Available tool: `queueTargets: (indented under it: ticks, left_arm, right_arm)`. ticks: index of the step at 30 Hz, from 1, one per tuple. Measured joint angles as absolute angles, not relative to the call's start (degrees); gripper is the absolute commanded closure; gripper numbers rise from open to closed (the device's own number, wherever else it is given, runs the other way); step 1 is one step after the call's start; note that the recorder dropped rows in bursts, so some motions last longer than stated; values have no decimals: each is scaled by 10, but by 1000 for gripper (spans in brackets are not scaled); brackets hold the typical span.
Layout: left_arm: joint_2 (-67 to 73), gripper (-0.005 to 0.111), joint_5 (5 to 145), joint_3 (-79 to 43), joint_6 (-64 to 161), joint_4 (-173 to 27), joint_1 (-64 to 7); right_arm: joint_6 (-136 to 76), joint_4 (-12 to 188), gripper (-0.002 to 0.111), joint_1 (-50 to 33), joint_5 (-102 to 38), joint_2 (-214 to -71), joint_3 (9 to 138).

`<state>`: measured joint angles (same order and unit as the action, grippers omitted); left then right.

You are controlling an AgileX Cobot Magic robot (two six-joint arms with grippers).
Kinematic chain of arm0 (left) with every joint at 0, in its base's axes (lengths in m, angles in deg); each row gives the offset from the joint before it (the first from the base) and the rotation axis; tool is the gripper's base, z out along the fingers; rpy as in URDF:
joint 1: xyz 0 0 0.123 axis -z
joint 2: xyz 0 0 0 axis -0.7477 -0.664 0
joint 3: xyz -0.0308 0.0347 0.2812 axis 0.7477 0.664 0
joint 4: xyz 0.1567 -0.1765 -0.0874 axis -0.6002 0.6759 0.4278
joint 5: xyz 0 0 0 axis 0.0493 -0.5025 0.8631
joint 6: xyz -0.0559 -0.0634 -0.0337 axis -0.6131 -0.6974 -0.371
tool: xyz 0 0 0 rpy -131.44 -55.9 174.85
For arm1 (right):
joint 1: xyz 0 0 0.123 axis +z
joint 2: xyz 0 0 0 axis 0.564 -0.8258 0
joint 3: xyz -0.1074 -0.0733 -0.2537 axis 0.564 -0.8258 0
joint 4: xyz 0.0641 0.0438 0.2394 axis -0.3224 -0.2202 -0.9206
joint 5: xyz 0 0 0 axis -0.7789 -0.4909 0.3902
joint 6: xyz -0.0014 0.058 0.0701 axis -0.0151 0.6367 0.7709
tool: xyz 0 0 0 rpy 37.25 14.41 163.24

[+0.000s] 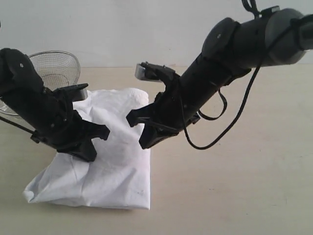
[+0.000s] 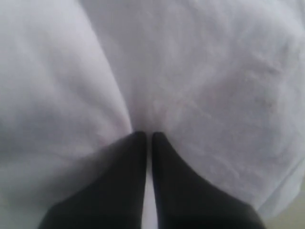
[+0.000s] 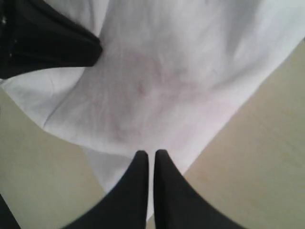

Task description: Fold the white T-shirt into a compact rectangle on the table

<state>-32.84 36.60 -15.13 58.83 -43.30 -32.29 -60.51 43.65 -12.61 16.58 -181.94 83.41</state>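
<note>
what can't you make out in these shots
- Shirt lettering: only a faint pink smear in the blurred wrist views, none in the exterior view.
- Bowl: cut by the exterior view's edge, partly behind the left arm.
- Left gripper: how much cloth it pinches, lost in wrist-view blur.

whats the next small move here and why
Probably lift the left claw a little: it is shut on the wrinkled white cotton T-shirt, which rests on the pale beige wooden table.

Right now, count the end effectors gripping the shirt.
1. The left end effector pinches the white T-shirt near its left side; the right end effector hovers empty over its right edge. None hidden.
</note>
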Motion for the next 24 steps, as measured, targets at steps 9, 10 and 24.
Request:
queueTargets:
  ticks: [9,10,24]
  left_arm:
    - [-332,102,437,-91,577,-432,-319]
    - [-329,102,438,-89,577,-432,-319]
    - [-281,102,425,-82,573,-464,-319]
  right_arm:
    - [-646,410,108,-126,165,-1826,786]
    - [-653,398,108,-126,168,-1826,786]
    - [-734,286,108,-102,164,-1900,786]
